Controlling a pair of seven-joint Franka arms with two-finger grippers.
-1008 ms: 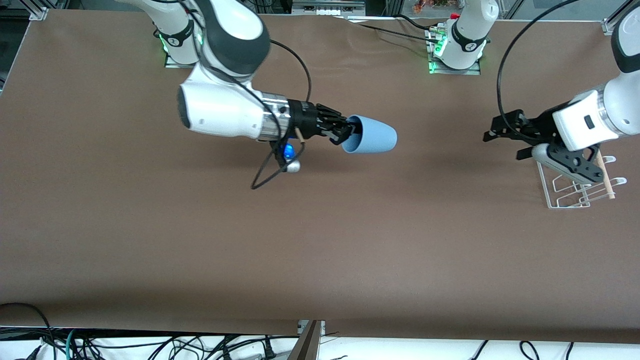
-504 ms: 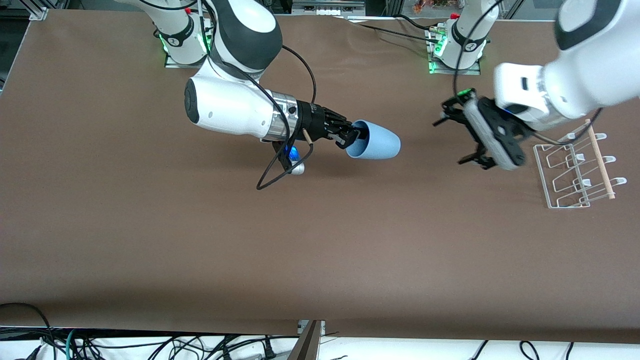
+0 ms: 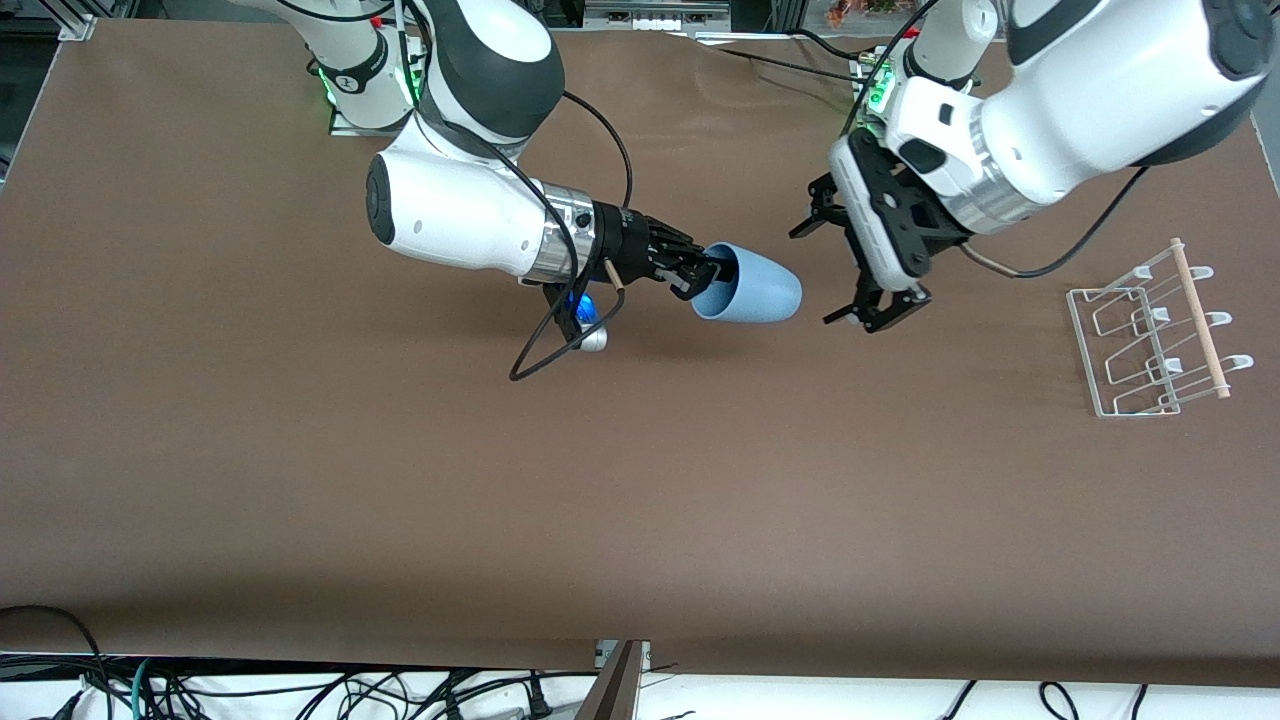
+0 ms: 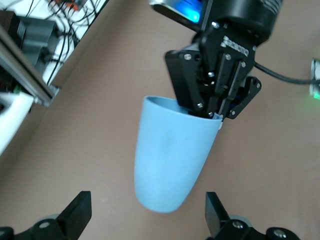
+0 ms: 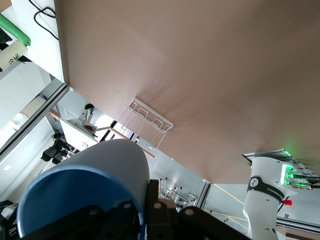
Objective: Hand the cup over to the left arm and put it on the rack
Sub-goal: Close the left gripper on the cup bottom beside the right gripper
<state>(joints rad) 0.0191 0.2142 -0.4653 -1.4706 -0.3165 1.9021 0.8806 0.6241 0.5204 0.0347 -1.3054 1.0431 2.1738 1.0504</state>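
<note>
Light-blue plastic cup (image 3: 748,290) was held sideways by its rim in the right gripper (image 3: 700,272) over the table. The left gripper (image 3: 855,265), fingers spread wide, had been brought from beside the white wire rack (image 3: 1150,335) to just beside the cup's base.

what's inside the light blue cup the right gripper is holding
One finger of the right gripper reaches in over the rim of the smooth light-blue plastic cup, pinching its wall. The visible part of the interior near the mouth looks empty; its bottom is hidden. The open left gripper waits beside it.

Light-blue cup (image 3: 752,290) sideways, rim-gripped, airborne
</note>
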